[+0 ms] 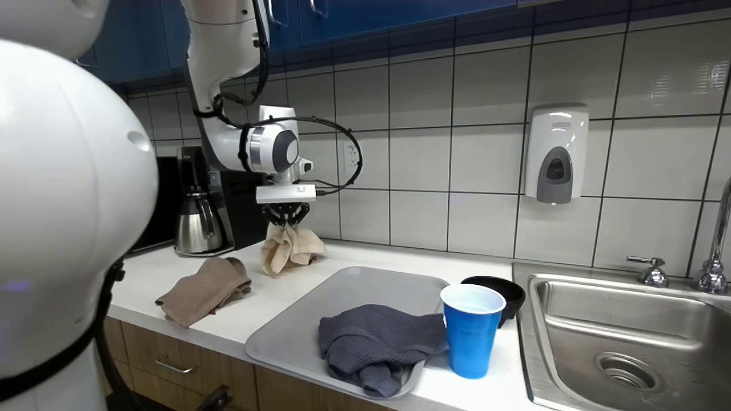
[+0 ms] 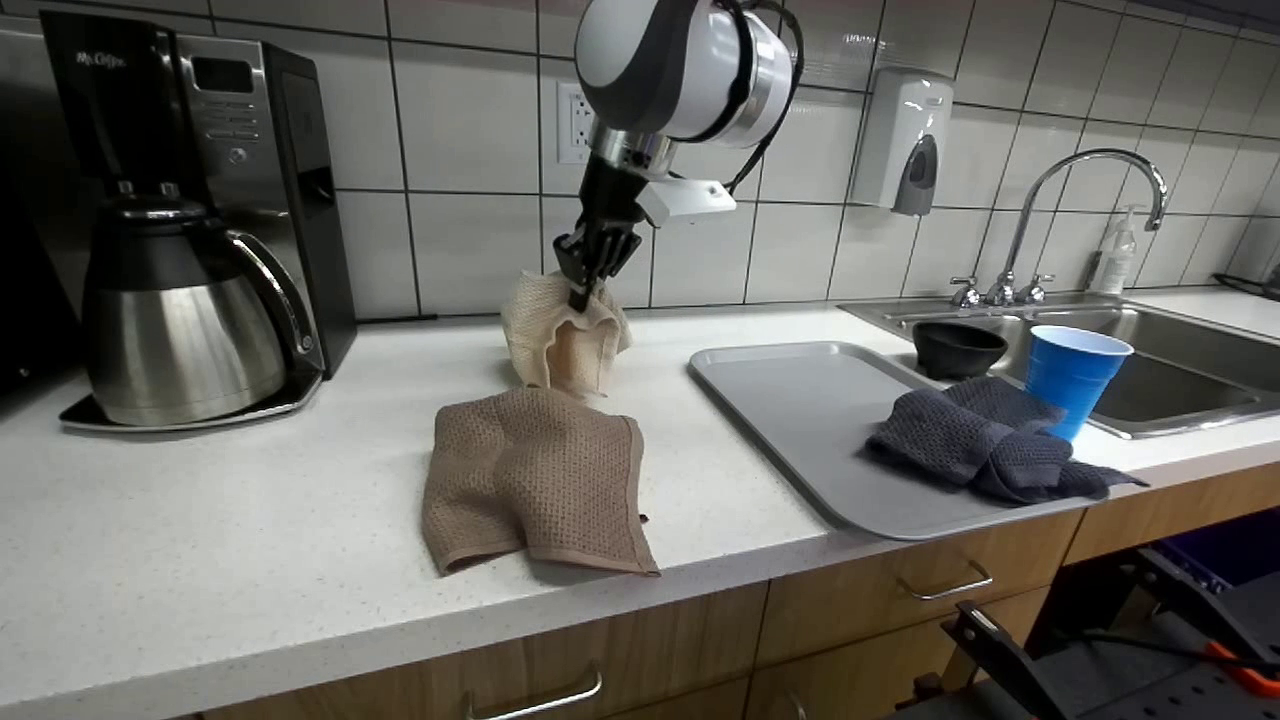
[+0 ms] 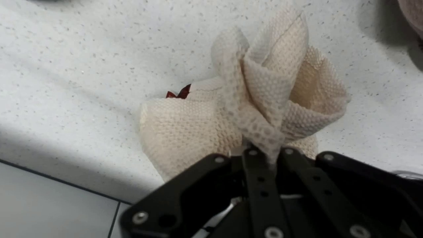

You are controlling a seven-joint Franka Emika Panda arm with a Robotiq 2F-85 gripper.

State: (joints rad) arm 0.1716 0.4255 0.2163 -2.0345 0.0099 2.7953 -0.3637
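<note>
My gripper (image 1: 285, 222) points down near the back wall and is shut on a beige waffle cloth (image 1: 291, 250). In an exterior view the gripper (image 2: 580, 292) pinches the cloth (image 2: 575, 345) near its top, and its folds hang down to the counter; I cannot tell if they touch it. In the wrist view the fingertips (image 3: 267, 155) close on a gathered fold of the cloth (image 3: 188, 129), and a small dark red bit shows at its edge. A brown cloth (image 1: 208, 288) lies crumpled on the counter nearby, nearer the front edge (image 2: 540, 480).
A grey tray (image 1: 297, 314) bears a dark grey cloth (image 1: 380, 337). A blue cup (image 1: 471, 337) and black bowl (image 1: 511, 294) stand between tray and sink (image 1: 531, 348). A coffee maker (image 2: 300, 190) with a steel carafe (image 2: 185, 330) stands at the counter's other end.
</note>
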